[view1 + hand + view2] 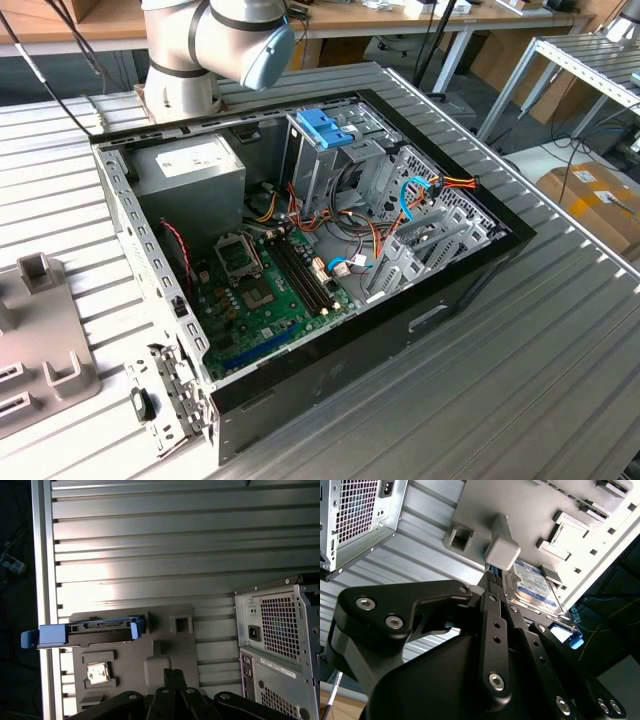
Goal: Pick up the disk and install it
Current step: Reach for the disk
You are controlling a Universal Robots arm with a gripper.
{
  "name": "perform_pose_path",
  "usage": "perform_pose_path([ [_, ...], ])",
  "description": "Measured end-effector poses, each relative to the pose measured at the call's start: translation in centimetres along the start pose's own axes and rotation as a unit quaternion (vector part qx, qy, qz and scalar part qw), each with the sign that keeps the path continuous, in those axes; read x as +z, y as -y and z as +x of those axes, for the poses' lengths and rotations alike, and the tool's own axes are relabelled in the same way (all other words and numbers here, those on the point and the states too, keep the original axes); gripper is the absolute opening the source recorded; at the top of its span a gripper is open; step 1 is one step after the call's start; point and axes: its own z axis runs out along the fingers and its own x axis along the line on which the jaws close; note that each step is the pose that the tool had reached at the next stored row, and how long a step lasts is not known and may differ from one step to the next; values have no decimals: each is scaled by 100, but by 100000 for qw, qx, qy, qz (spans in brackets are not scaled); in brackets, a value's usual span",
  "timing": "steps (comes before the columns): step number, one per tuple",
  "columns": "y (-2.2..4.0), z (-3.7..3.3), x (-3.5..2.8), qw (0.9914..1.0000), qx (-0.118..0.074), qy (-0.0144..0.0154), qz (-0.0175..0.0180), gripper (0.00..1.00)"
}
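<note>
The work is at its start, and nothing of the install appears done. The disk [95,628] stands on its edge in a slot of the grey fixture tray [130,655], with its light-blue rails at either end. In the second wrist view its white, blue-banded label [535,582] faces the camera. The gripper [174,672] hangs over the tray, beside a raised grey block [502,552] and near the disk, but not touching it. In both wrist views its fingers look drawn together with nothing between them, so the claw seems clenched on air, and the pick-up has not yet been made. In the exterior view only a corner of the tray [40,350] shows, at the exterior view's left edge on the ribbed metal table [540,380]. The open computer case [380,350] lies well apart from it, across the middle of that frame. Inside the case, in the upper middle, the metal drive cage [320,175] stands under its blue bracket [325,128], with no drive to be seen in it. As I judge it, both grasping the disk and seating it in the case are left to do.
</note>
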Motion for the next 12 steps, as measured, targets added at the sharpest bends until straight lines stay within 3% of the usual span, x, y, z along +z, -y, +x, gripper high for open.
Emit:
perform_pose_path([
  [6,1,61,3,100000,-6,-6,6,11],
  [12,1,66,3,100000,-5,-4,4,11],
])
